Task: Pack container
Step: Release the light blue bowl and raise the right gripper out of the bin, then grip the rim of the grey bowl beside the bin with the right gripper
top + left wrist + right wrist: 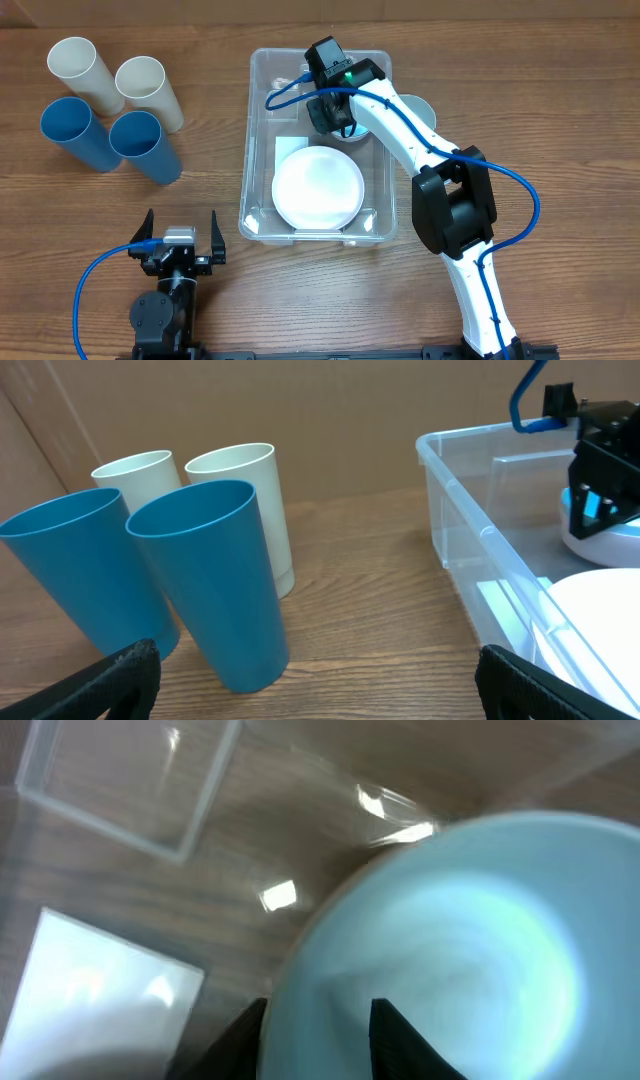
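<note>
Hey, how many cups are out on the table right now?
4, all upright left of the container: two cream cups farther from the robot, two blue cups nearer. None looks hidden.

Wooden table point(560, 100), plain brown wall point(330, 410)

No text, brand, number or sign can be read in any of the views. A white label point(290, 148) is seen on the bottom of the container point(246, 150). From overhead it appears as a plain white patch. In the right wrist view it is blurred and marked by glare, so no print on it can be made out.
</note>
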